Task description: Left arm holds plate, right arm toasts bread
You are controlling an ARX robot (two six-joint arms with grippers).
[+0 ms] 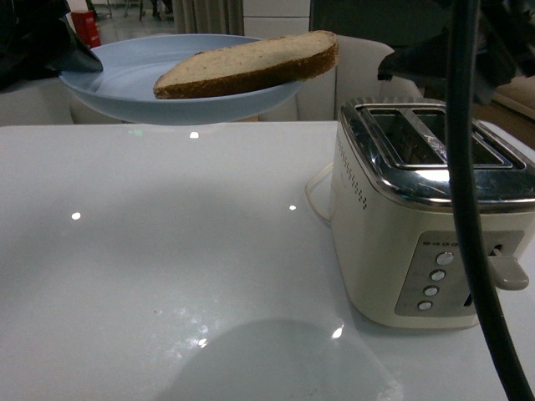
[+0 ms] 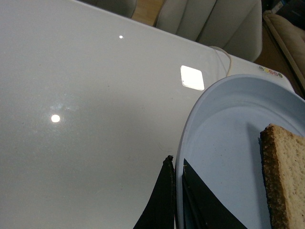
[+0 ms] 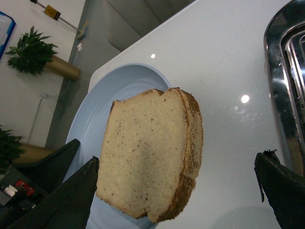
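Holding a pale-blue plate (image 1: pixel 125 83) in the air at ten o'clock in the front view, the left gripper (image 1: pixel 79 54) was clamped on the rim at the plate's nine o'clock edge. The left wrist view showed its two flat fingers pressed together on that rim, one above and one below. A slice of bread (image 1: pixel 251 63) lay tilted on the plate, its rounded end sticking out past the rim at three o'clock, toward the toaster (image 1: pixel 393 251).

The right gripper (image 3: pixel 177 157) was wide apart and gripped nothing. Its wrist view showed the bread between the two fingers and touching neither.

Several things could go wrong from there. The plate was gripped at one edge only, so a downward push on the bread might tip it or twist it in the clamp. The overhanging slice might slide off onto the white surface (image 1: pixel 167 251) if nudged sideways. Soft bread might also crush or tear under a hard squeeze. The toaster's two slots looked narrow, so a slice brought in tilted would likely catch on the chrome top.

The toaster stood at four o'clock, with four round buttons on its front and a lever at its three o'clock side. A thick black cable (image 1: pixel 464 167) hung across the front view and hid part of the slots. A thin white cord (image 1: pixel 318 192) curled from the toaster's nine o'clock side. Pale seats stood beyond the surface.
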